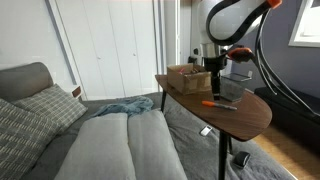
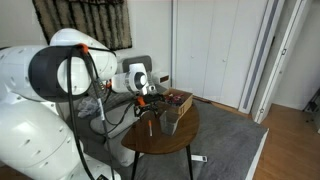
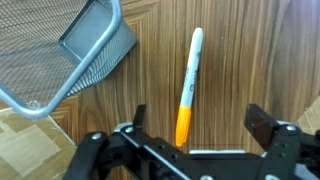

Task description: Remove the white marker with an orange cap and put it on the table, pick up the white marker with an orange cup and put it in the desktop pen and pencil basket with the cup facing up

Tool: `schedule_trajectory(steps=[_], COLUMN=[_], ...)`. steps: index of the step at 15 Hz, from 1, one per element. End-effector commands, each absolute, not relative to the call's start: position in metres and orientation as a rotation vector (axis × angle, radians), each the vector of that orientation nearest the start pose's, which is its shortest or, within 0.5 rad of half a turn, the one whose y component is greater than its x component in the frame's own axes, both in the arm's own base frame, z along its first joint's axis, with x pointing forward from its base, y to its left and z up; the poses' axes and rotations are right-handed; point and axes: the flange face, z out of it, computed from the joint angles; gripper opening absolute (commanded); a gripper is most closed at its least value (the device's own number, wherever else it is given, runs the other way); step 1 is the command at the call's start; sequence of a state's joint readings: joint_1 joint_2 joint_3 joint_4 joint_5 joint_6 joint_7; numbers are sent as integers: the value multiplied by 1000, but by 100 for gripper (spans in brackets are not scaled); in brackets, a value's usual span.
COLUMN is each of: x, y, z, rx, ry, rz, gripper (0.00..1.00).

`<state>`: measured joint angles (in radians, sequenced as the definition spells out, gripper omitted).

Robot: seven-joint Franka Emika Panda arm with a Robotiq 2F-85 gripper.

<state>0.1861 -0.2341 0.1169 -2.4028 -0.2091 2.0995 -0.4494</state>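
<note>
The slim white marker (image 3: 188, 85) lies flat on the wood-grain desk (image 3: 250, 50) beside the wire-mesh basket (image 3: 70, 50); the fingers (image 3: 262, 122) are spread, empty.

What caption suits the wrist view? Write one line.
Open end effector above the marker, which lies flat on the table beside the basket.
</note>
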Motion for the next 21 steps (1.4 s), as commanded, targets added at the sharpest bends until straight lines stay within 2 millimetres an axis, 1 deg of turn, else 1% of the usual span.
schedule_trajectory(steps=[1, 5, 6, 7, 9, 10, 13, 17, 18, 19, 20, 21], x=[459, 473, 475, 477, 479, 479, 480, 480, 481, 481, 481, 481], y=[142, 149, 148, 148, 148, 148, 148, 146, 146, 145, 144, 144], z=[390, 377, 373, 370, 366, 364, 360, 356, 355, 354, 355, 356], rx=[-2962, -2899, -2890, -2881, -2875, -2875, -2872, -2868, -2868, -2868, -2868, -2868], ry=[-1538, -1607, -1611, -1616, -1616, -1615, -1612, -1606, -1602, -1599, -1593, -1589], rz=[264, 311, 316, 317, 326, 331, 336, 340, 338, 340, 335, 332], gripper=[100, 100, 98, 76, 69, 60, 39, 12, 5, 1, 0, 3])
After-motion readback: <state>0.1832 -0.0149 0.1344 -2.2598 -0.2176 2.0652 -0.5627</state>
